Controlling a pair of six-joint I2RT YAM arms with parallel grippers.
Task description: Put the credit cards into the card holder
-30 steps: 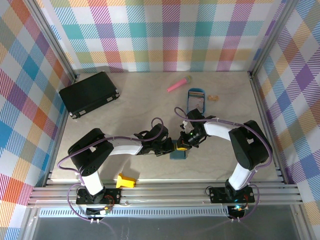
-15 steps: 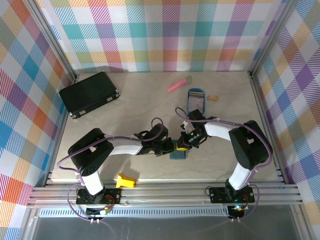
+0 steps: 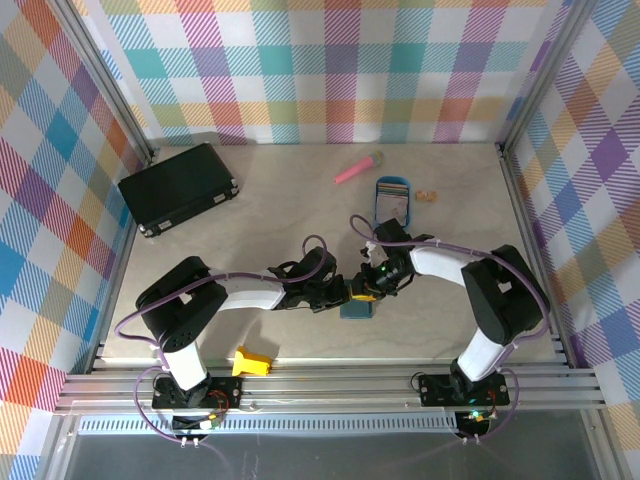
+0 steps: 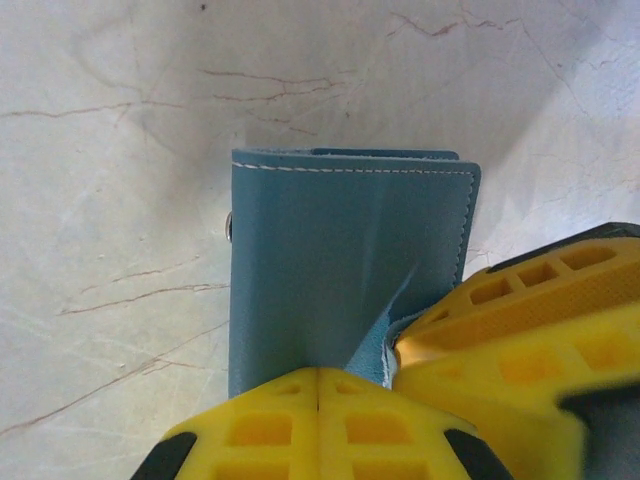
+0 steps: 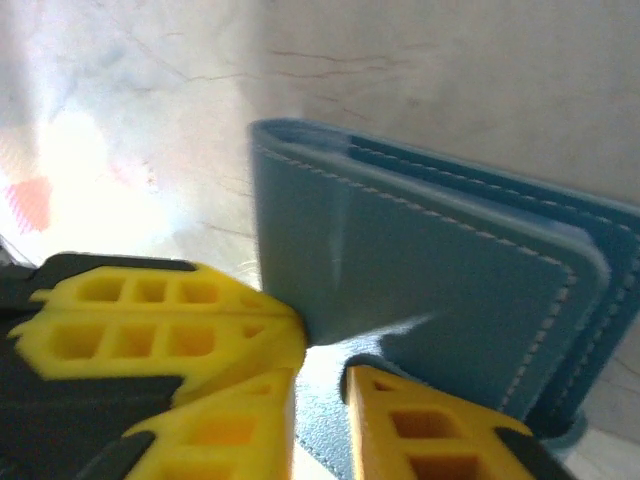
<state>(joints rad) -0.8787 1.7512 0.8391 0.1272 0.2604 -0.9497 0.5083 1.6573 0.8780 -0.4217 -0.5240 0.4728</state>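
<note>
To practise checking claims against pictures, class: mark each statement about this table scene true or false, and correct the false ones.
1. The black case lies at the table's far left. True.
2. The card holder lies inside the blue tray. False: it is on the table nearer the arms, apart from the tray.
3. The left end effector and right end effector meet at the card holder. True.
4. The pink object touches the black case. False: it lies close to the tray, well apart from the case.
5. Credit cards lie in the blue tray. True.
</note>
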